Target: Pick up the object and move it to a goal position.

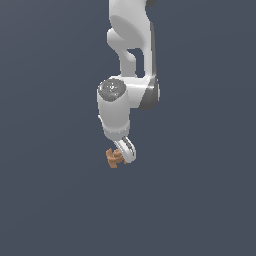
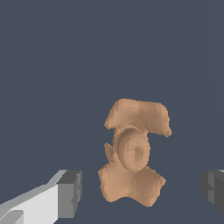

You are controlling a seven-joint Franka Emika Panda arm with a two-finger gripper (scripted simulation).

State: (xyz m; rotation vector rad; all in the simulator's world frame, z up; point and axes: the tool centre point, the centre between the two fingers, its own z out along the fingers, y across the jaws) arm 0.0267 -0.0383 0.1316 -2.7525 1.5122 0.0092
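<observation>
The object (image 2: 133, 153) is a small orange-brown lumpy piece with stubby lobes, lying on the dark grey surface. In the exterior view it (image 1: 113, 158) shows just to the exterior view's left of the white gripper (image 1: 123, 156), partly hidden by it. In the wrist view the gripper (image 2: 142, 190) is open. One grey finger pad (image 2: 70, 192) and the other finger pad (image 2: 213, 189) stand wide apart on either side of the object, with a gap to each. Neither pad touches it.
The white arm (image 1: 125, 95) comes down from the top of the exterior view. The plain dark grey surface (image 1: 50, 190) fills the rest of both views, with no other objects in sight.
</observation>
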